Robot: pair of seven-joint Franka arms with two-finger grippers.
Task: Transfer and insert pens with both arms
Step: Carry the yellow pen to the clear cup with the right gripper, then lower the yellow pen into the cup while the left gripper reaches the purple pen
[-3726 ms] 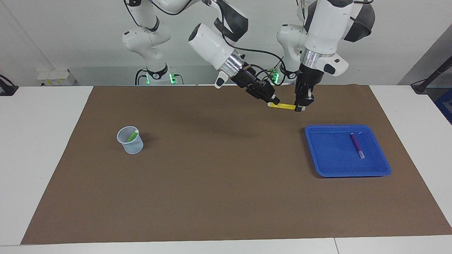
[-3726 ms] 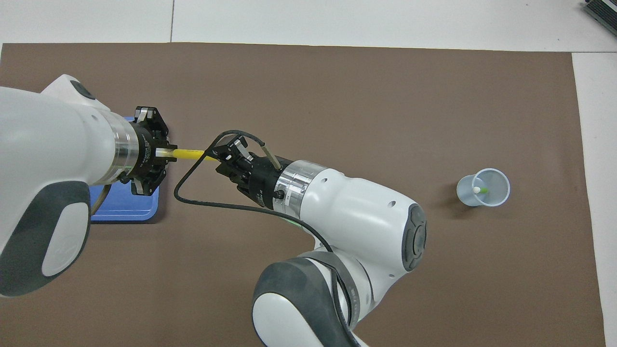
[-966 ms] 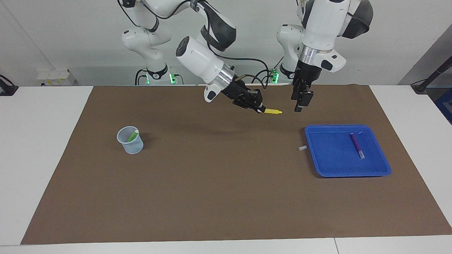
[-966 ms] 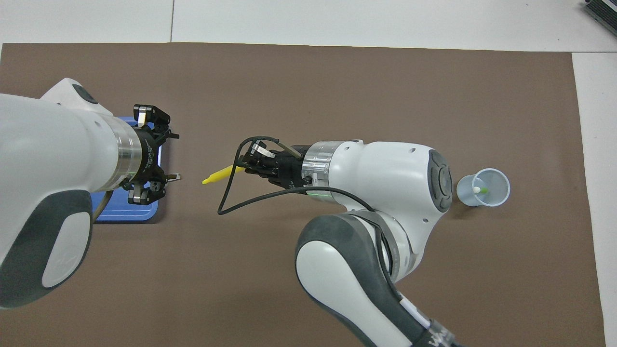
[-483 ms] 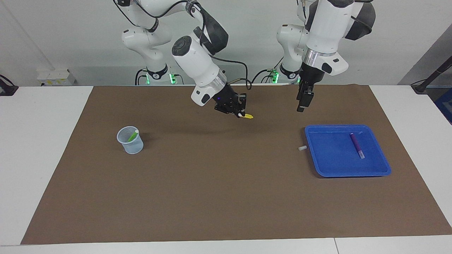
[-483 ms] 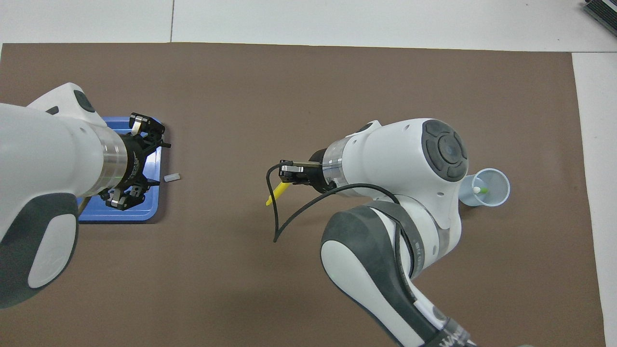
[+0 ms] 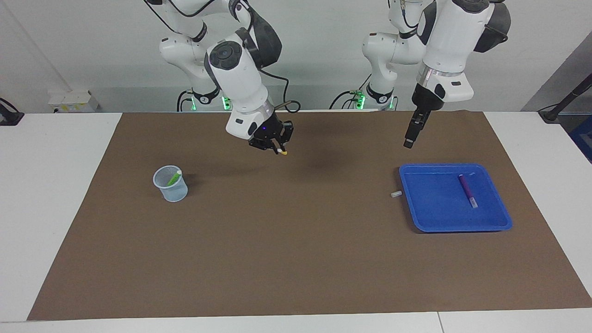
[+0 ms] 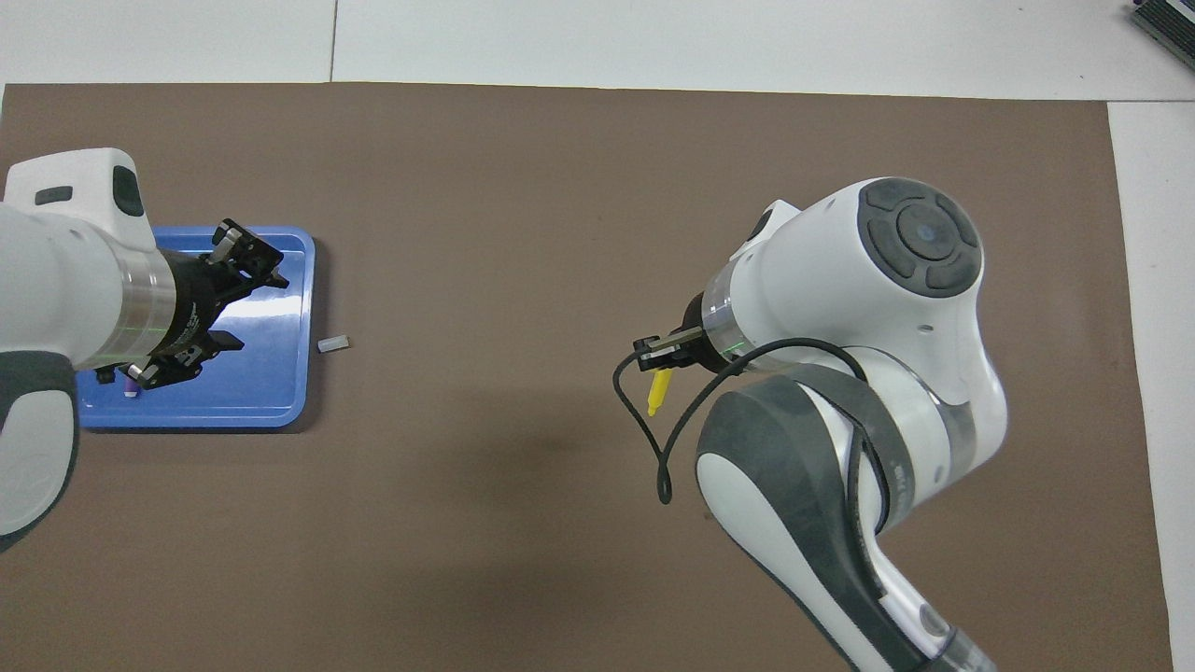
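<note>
Yellow pen (image 8: 659,391) hangs from the right gripper (image 7: 277,149), whose fingertips are clamped tight on its upper end, so the pen points down at the brown mat (image 7: 296,259). Only the pen's lower tip shows below the fingers in the facing view, while the overhead view shows more of its yellow barrel. This gripper is up in the air over the mat's middle stretch, between the cup and the tray, on the cup's side of the middle. A black cable (image 8: 644,439) loops from its wrist.

The left gripper (image 7: 408,142) hangs empty in the air over the blue tray; in the overhead view its fingers (image 8: 245,250) stand apart with nothing between them.

Inside the tray lies the purple pen (image 7: 467,189), flat, its pale cap end pointing away from the robots. On the mat just beside the tray, at the edge facing the cup, lies a tiny whitish cap piece (image 7: 395,194).

Toward the right arm's end of the table stands a pale translucent cup (image 7: 171,185), upright, with the green pen (image 7: 174,177) leaning inside it.
</note>
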